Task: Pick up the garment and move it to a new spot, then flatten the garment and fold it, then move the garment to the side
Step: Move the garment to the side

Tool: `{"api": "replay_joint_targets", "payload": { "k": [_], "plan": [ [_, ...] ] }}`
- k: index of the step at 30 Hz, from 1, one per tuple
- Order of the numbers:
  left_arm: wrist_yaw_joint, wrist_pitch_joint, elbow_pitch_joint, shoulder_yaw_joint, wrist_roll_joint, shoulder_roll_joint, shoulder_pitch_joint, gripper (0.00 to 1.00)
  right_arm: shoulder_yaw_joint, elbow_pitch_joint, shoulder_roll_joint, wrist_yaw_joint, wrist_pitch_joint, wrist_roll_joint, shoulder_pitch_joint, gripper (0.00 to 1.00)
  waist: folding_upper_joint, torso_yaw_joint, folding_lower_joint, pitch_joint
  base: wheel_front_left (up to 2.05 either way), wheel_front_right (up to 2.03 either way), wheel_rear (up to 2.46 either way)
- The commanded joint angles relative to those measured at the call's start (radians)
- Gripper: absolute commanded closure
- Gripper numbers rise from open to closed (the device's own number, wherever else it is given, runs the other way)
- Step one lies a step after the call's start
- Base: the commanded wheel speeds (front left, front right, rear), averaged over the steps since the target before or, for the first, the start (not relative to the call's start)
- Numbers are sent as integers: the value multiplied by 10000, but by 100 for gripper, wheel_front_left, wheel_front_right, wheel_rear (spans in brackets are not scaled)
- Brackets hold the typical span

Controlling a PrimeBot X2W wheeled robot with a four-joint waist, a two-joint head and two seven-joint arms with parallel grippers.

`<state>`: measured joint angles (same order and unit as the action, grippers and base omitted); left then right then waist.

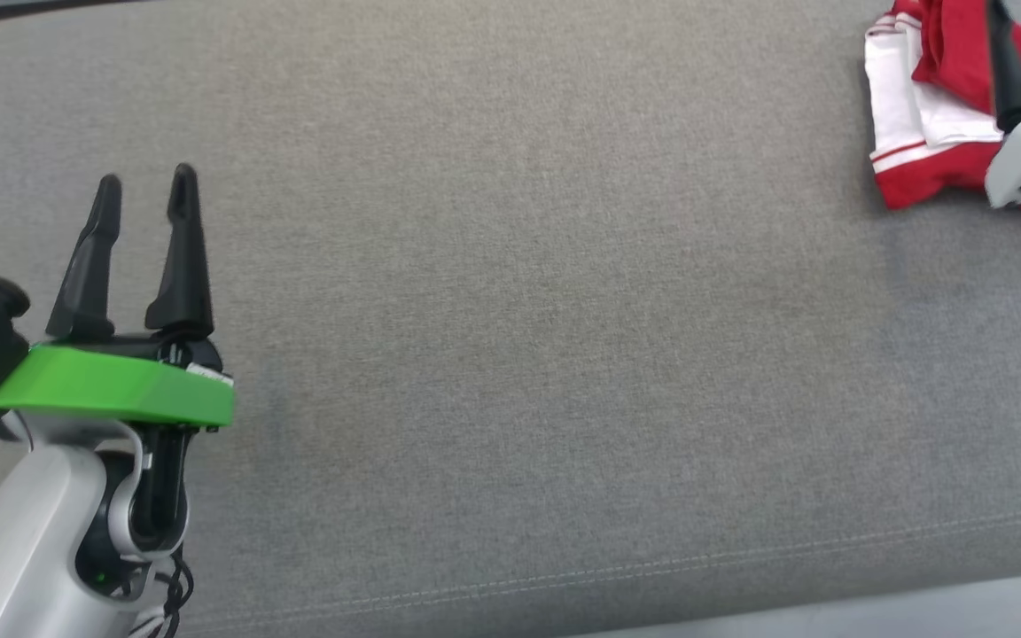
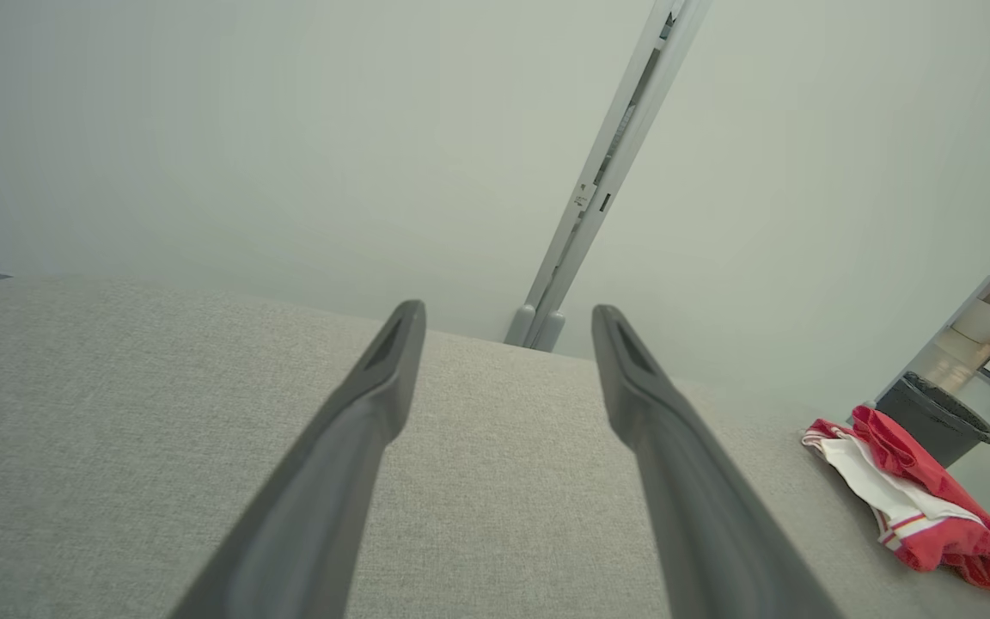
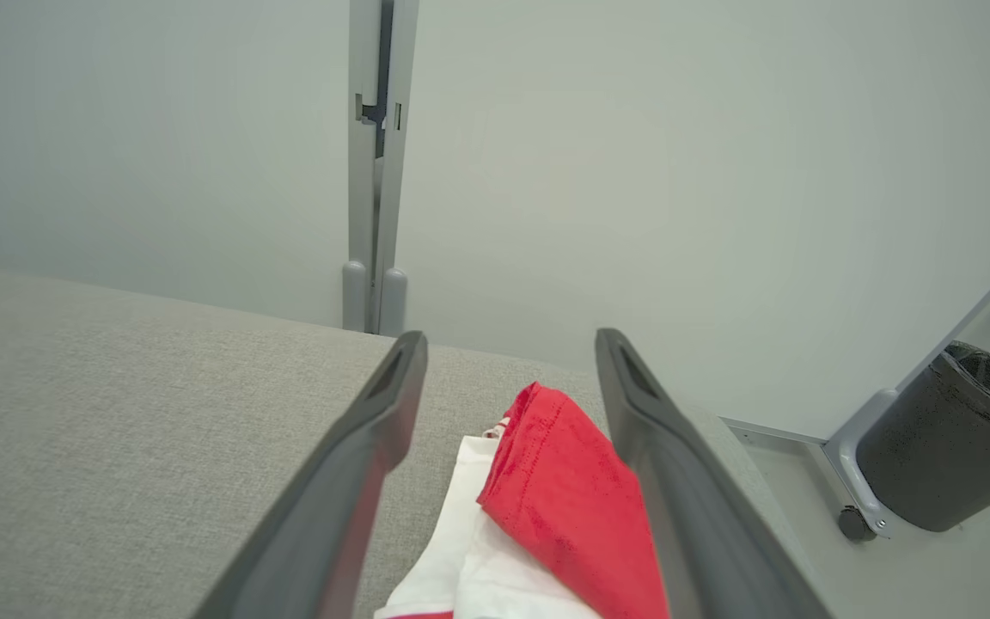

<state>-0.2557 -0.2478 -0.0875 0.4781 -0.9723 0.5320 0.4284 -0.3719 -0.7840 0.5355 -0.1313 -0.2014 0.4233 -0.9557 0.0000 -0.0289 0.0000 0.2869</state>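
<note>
Overhead, the head view shows a grey fabric-covered worktop with the garment bunched at its far right end, red cloth folded loosely over white panels edged with red stripes. The left end effector hangs above the near left part of the worktop, well apart from the garment, with a bright green collar around its wrist. Its two dark fingers stand spread wide and hold nothing; the left wrist view confirms this, with bare grey fabric between the fingers of the left end effector and the garment at the worktop's right edge. The right end effector is over the right end of the worktop, jaws likewise fully parted and empty. In the right wrist view a red fold of the garment and a white panel beneath it lie in the gap between the two fingers. One dark finger crosses the garment in the head view, and whether it touches the cloth cannot be told. Beyond the worktop's right end stands a black bin, and behind its far edge rises a pale wall with a grey upright rail.
</note>
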Motion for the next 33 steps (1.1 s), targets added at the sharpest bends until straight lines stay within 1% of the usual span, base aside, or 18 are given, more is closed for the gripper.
{"api": "replay_joint_targets", "payload": {
  "k": [1,4,10,13,14,16,20,24,28,33],
  "plan": [
    [-66,-107,102,-219,-58,35,-378,0,30,362,-126,11,-51,152,461,0,0,377,0,-536,0,0,0],
    [-82,-135,195,-563,-89,-75,-847,0,273,1004,-254,11,-41,187,1118,0,0,565,0,-820,0,0,0],
    [-169,-179,429,-868,246,-157,-1647,0,1209,2562,-928,11,276,-109,2677,0,0,880,0,-1306,0,0,0],
    [-161,-175,489,-858,313,-291,-1934,0,1634,3506,-1459,11,511,-403,3582,0,0,998,0,-1526,0,0,0],
    [-202,-177,542,-826,412,-333,-2109,0,1933,4099,-1823,11,647,-595,4151,0,0,1050,0,-1639,0,0,0],
    [-251,-170,605,-740,537,-431,-2265,0,2087,4652,-2238,11,807,-904,4702,0,0,1094,0,-1743,0,0,0],
    [-141,-173,730,-533,619,-716,-2545,0,2321,5575,-3072,10,1076,-1327,5642,0,0,1161,0,-1942,0,0,0],
    [-75,-174,917,-249,819,-999,-2791,0,2470,6176,-3882,8,1188,-1734,6490,0,0,1222,0,-2149,0,0,0],
    [52,-175,1176,12,1060,-1293,-2917,0,2714,6556,-4426,8,1273,-1935,7272,0,0,1285,0,-2345,0,0,0],
    [189,-176,1504,158,1382,-1619,-2990,0,3190,6966,-4760,8,1326,-2194,8133,0,0,1323,0,-2511,0,0,0]
  ]
}}
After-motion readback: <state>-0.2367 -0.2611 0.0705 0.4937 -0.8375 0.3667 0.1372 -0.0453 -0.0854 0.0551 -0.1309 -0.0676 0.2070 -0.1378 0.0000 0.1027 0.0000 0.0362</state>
